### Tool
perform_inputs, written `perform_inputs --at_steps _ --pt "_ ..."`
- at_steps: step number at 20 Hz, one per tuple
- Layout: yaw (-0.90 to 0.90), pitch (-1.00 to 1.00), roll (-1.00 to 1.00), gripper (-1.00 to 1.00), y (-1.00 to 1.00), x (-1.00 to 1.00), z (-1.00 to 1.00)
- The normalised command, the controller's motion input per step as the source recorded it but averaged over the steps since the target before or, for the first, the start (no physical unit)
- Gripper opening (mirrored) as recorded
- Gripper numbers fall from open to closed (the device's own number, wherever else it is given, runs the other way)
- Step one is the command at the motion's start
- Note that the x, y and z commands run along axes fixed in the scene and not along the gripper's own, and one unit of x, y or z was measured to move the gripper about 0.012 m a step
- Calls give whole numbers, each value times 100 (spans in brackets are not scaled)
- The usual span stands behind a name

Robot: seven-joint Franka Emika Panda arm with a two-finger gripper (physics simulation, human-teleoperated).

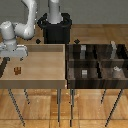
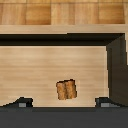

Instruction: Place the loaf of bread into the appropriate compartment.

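Loaf of bread (image 1: pixel 18 70) lying on floor of light wooden tray (image 1: pixel 45 75), toward ext view's left, untouched. Gripper (image 1: pixel 11 59) hovers just above it, jaws spread wide, nothing held. Judgement: tiny, light, rigid block; grip across short sides at mid-height, may tip or skid if nudged.

Wrist view: loaf (image 2: pixel 66 90) slightly skewed between fingertips (image 2: pixel 21 102); bin not seen.

Ext view only: target compartment (image 1: pixel 85 73) w/ small grey cube, well apart, across tray wall.

Matt light wooden tray (image 1: pixel 45 75), dark wood-walled bin (image 1: pixel 95 80), seemingly rough, crusty brown loaf of bread (image 2: pixel 66 90)
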Motion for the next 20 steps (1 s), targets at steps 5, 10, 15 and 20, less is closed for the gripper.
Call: perform_inputs --at_steps 5,10,15,20 --pt "0 0 0 100 0 0 -100" --pt "0 0 0 100 -20 0 -40" --pt "0 0 0 100 -20 0 -40" --pt "0 0 0 -100 0 0 -20"
